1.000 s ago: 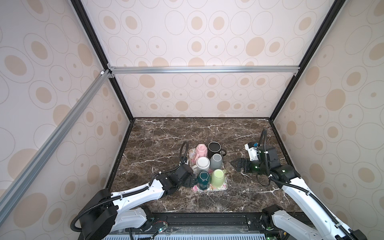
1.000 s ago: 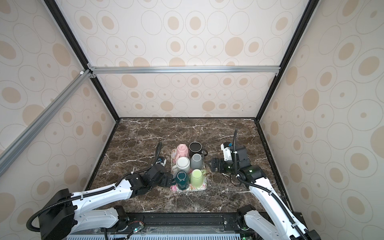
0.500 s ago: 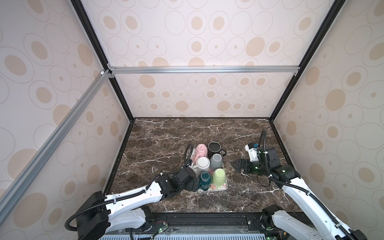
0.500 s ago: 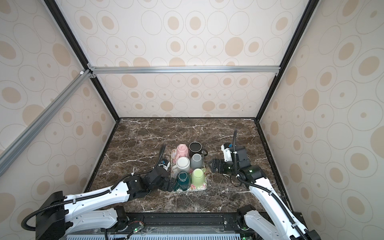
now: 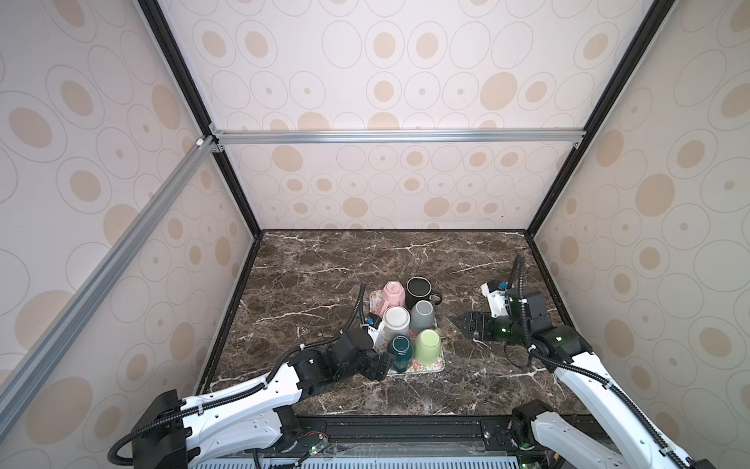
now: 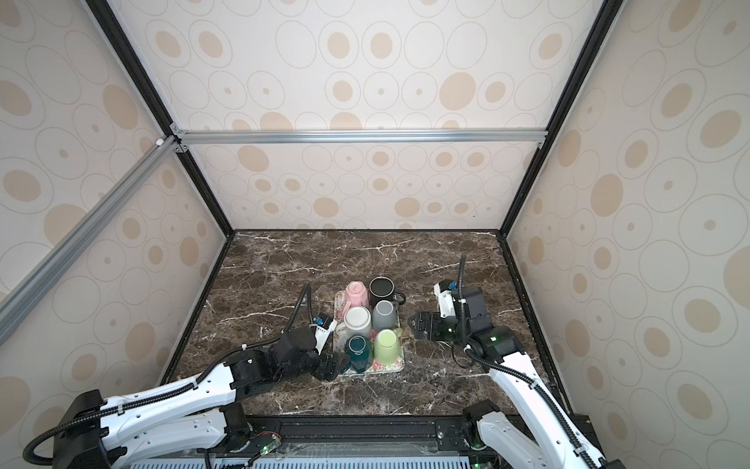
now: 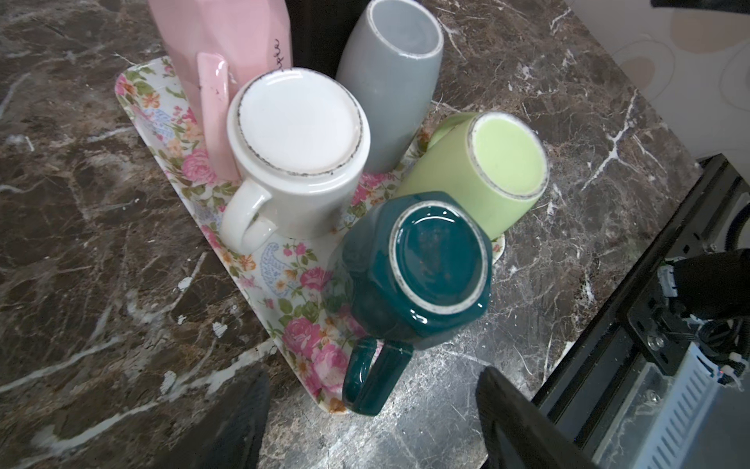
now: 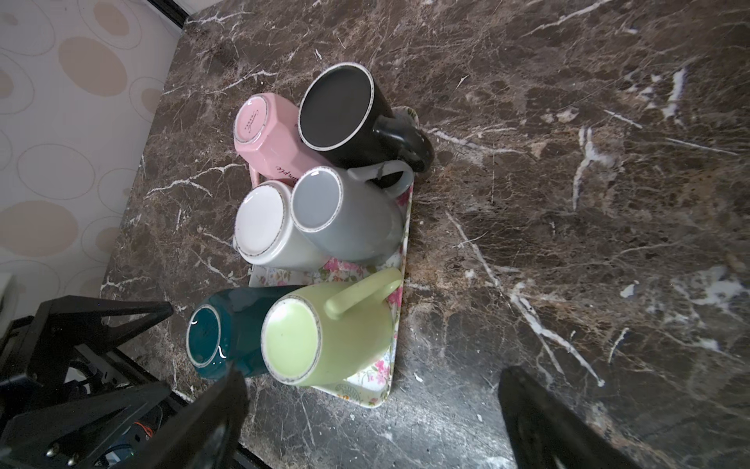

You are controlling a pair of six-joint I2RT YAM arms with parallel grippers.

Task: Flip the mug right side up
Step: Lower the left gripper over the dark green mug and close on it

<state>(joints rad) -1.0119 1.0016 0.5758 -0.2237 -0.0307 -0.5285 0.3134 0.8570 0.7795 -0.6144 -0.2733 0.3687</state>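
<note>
A dark teal mug [image 5: 399,350] [image 7: 426,268] stands upside down at the near left corner of a floral tray [image 5: 430,367], its handle [image 7: 371,375] jutting over the tray's edge. My left gripper [image 5: 383,365] [image 7: 373,373] is open. Its jaws stand wide on either side of that handle without touching it. My right gripper [image 5: 466,323] [image 8: 373,375] hangs open to the right of the tray, holding nothing. In the right wrist view the teal mug [image 8: 227,329] sits beside a green one.
Sharing the tray [image 7: 162,117] are upside-down pink [image 5: 393,293], white [image 5: 397,318], grey [image 5: 422,314] and light green [image 5: 428,345] mugs, packed closely together. A black mug [image 5: 419,288] stands upside down at the far right. The enclosure's front rail [image 7: 633,308] runs close to the left gripper.
My left gripper has moved up, back toward me and slightly right to the tray's near left corner, up to the teal mug's handle, and its jaws have narrowed a little. The right arm has stayed still.
</note>
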